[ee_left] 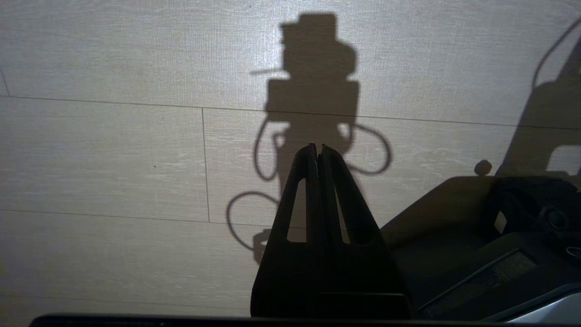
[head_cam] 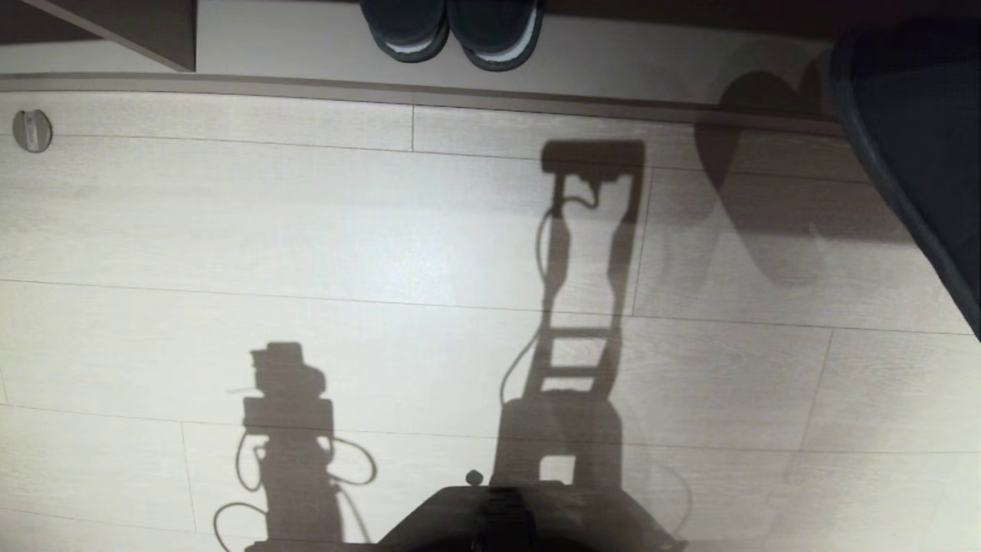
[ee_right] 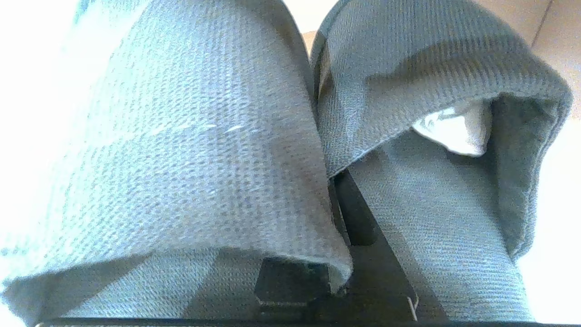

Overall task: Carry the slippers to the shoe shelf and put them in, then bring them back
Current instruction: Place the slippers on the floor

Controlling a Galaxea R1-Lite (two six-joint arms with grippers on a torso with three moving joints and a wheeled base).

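Observation:
The right wrist view is filled by the slippers [ee_right: 190, 150], a grey-blue fabric pair hanging side by side. My right gripper [ee_right: 338, 195] is shut on their inner edges where the two meet; one dark finger [ee_right: 363, 222] shows between them. In the head view the pair is a dark shape [head_cam: 916, 153] raised at the right edge, casting two rounded shadows on the floor. The shoe shelf [head_cam: 291, 42] runs along the far edge, its brown front lip [head_cam: 306, 83] just past the floorboards. My left gripper [ee_left: 317, 148] hangs shut and empty over the floor at the robot's left.
A blacker pair of slippers with pale stripes [head_cam: 452, 31] sits in the shelf's middle. A dark upright divider [head_cam: 138, 27] stands at far left, and a round metal floor stop [head_cam: 32, 130] lies near it. My base [head_cam: 521, 521] shows at the near edge. Pale plank floor lies between.

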